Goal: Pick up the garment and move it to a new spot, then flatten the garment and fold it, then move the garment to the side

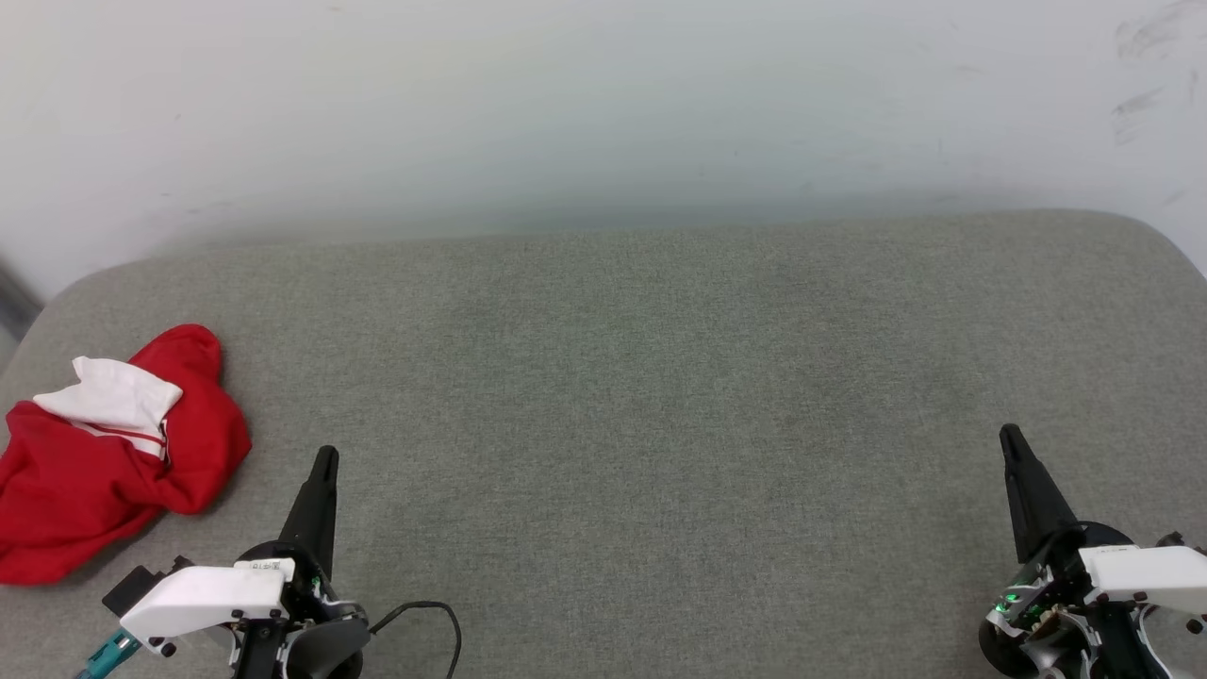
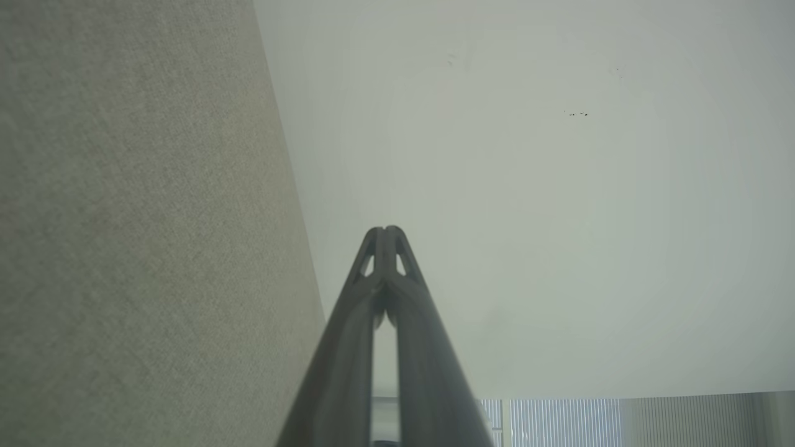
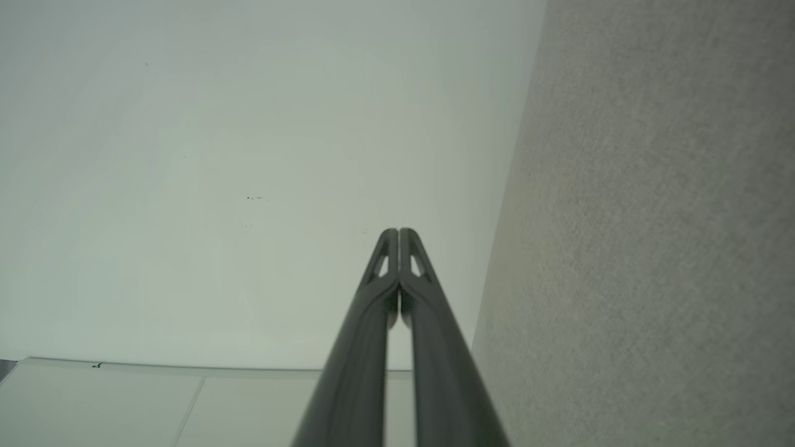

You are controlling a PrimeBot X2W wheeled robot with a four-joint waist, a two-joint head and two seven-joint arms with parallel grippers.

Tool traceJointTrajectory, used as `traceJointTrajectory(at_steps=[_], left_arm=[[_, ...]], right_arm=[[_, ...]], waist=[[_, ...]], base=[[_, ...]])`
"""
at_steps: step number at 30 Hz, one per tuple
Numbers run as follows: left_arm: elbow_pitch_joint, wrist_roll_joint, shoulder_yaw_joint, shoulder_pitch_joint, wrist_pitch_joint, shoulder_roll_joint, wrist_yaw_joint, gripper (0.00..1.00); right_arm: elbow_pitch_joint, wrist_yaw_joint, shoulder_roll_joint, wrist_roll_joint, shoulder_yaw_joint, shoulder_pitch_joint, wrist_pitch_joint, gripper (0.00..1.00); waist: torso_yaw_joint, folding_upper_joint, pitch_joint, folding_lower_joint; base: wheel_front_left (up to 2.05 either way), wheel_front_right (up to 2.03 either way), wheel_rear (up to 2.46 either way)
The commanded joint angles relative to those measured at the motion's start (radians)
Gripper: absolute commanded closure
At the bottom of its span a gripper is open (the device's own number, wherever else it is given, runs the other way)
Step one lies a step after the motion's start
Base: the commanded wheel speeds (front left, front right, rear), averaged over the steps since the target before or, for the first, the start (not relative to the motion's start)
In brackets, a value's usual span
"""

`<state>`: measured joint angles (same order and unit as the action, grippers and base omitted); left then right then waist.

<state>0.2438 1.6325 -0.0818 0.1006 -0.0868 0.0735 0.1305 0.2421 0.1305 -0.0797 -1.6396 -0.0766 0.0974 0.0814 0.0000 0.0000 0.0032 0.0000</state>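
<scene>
Red and white shirt is seen crumpled at the left edge of the grey cushion, near the left gripper but not touched by it. Left gripper and right gripper are both held clenched on nothing, fingertips pressed together.

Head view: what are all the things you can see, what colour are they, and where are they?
garment: one, red with a white sleeve and striped trim, crumpled at the left edge of the grey surface
grey surface: one, grey fabric, spread across the middle and bottom of the view
wall: one, white with a few dark scuffs at the right, behind the grey surface
cable: one, black, looping beside the left wrist
left gripper: one, dark fingers shut, lower left, just right of the garment
right gripper: one, dark fingers shut, lower right
</scene>
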Motion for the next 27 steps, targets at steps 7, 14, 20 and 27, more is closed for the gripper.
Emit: traceJointTrajectory(at_steps=[7,14,20,27], left_arm=[[0.001,-0.005,-0.006,0.009,-0.007,-0.004,0.000,1.00],[0.002,-0.008,-0.009,0.010,-0.008,-0.005,0.000,1.00],[0.002,-0.010,-0.010,0.010,-0.010,-0.006,0.000,1.00],[0.004,-0.005,-0.008,-0.001,-0.007,-0.008,0.000,0.00]], right_arm=[[0.002,0.000,0.006,0.006,-0.005,0.015,0.006,1.00],[0.002,0.000,0.009,0.010,-0.008,0.015,0.008,1.00],[0.002,0.000,0.010,0.012,-0.010,0.015,0.010,1.00],[0.004,0.000,0.008,0.008,-0.010,-0.002,0.007,0.00]], waist=[[0.000,0.0000,0.000,0.0000],[0.000,0.0000,0.000,0.0000],[0.000,0.0000,0.000,0.0000],[0.000,0.0000,0.000,0.0000]], base=[[0.00,0.00,0.00],[0.00,0.00,0.00],[0.00,0.00,0.00],[0.00,0.00,0.00]])
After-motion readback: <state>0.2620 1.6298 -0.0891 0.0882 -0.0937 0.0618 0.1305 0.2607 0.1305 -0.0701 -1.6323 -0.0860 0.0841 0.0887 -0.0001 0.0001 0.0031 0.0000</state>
